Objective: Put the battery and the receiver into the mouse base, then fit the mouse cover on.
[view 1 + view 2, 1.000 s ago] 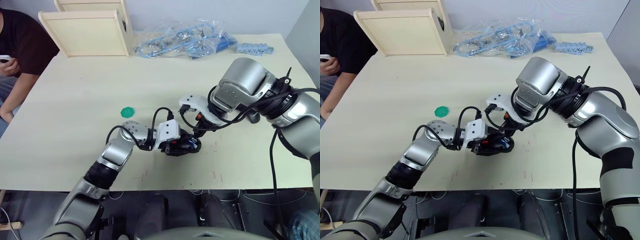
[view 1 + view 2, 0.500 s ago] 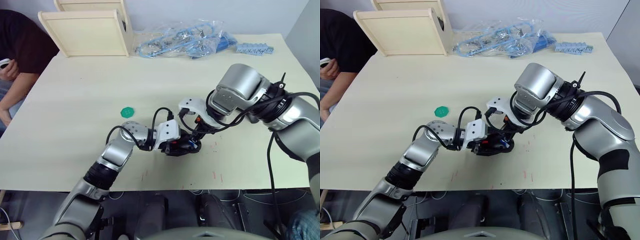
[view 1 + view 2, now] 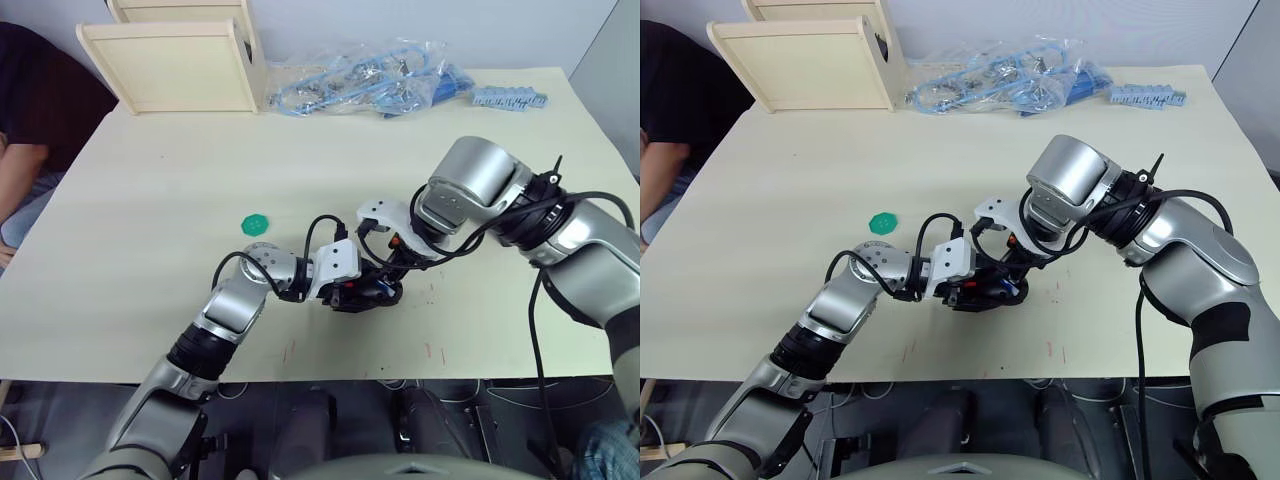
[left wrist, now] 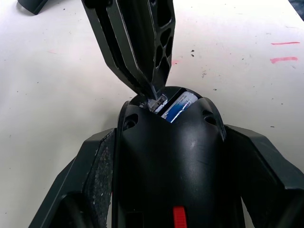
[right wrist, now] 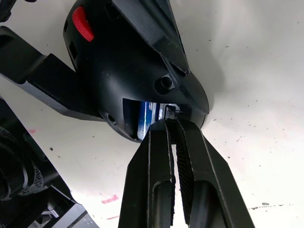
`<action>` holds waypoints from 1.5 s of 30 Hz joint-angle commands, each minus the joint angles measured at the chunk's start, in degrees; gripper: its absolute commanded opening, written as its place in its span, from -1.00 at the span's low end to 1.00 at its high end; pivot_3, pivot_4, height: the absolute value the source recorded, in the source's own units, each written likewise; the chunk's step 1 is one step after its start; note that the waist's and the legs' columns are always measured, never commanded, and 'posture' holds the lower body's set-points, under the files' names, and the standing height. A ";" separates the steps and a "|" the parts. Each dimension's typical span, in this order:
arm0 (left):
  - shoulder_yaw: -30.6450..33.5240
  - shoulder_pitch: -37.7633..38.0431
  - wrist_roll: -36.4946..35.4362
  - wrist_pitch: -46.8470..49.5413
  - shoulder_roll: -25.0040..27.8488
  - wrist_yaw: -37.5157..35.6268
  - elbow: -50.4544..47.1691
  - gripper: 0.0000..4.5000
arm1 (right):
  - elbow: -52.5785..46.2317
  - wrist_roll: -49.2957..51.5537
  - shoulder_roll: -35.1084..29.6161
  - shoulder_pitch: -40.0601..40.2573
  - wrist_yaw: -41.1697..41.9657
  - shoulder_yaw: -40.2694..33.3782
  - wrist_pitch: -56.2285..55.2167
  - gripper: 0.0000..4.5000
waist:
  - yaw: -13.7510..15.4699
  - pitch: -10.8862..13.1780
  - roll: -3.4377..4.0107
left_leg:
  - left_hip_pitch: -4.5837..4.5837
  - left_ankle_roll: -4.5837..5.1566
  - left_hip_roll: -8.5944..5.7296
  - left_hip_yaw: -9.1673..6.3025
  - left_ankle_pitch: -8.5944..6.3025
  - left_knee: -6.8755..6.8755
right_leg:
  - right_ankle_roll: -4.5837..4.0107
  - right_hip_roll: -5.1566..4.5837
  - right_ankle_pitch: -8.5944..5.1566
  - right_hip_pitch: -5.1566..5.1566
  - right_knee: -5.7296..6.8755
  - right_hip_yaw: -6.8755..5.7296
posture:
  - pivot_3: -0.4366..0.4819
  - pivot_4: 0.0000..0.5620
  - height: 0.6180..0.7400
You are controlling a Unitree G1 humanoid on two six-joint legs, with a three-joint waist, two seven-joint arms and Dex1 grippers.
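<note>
Your right claw (image 5: 172, 114) is pinching a tiny silver thing, likely the receiver (image 5: 169, 112), with its two black fingers (image 5: 154, 161) almost pressed together. Its tips are poking into the open end of the black oval mouse base with the red wheel (image 5: 128, 71). You are seeing only a little bit of that silver thing, so its shape is hard to make out.

Your left claw (image 4: 168, 156) is holding the mouse base (image 4: 171, 161) from both sides, one black finger (image 4: 92, 175) touching each flank. It is sitting on the pale table (image 3: 150, 220), near the front edge, between your two arms.

Inside the hollow part, the small blue battery with a white end (image 4: 176, 108) is lying in its slot. You are seeing just a strip of it, because the black body is covering the rest.

From the head camera, the mouse base (image 3: 365, 292) is mostly hiding behind both claws and their cables.

A flat round green disc (image 3: 254, 222) is lying well apart from the mouse, on your left side. A pale wooden box (image 3: 175, 62) and a clear bag of blue parts (image 3: 370, 78) are sitting at the far edge. A person's arm (image 3: 18, 180) is showing at the left side, cut off by the picture edge.
</note>
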 commanded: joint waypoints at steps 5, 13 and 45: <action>-1.98 1.35 1.69 0.72 0.03 0.87 -0.72 0.32 | -0.68 -2.25 0.47 0.32 0.27 -0.86 0.27 -1.00 | -0.01 0.00 0.00 | 0.01 0.00 0.00 0.00 0.00 0.00 | 0.00 0.00 0.00 0.01 0.00 0.00 | -0.05 -0.47 1.00; -1.99 1.51 1.71 0.67 -0.02 1.17 -0.73 0.32 | -2.74 -2.51 1.21 0.36 -0.41 0.85 0.27 -1.00 | -0.09 -0.04 0.03 | 0.06 0.00 0.00 0.00 0.00 0.00 | 0.00 0.00 0.00 0.02 0.03 0.01 | -0.05 -0.47 1.00; -1.83 2.99 1.69 0.35 -0.19 2.51 -0.93 0.32 | 1.43 5.43 3.57 -1.20 -6.25 2.25 0.27 -1.00 | -0.31 -0.56 0.27 | 0.15 0.00 0.00 -0.01 0.00 0.00 | 0.00 0.01 0.00 0.08 0.03 0.02 | -0.05 -0.47 1.00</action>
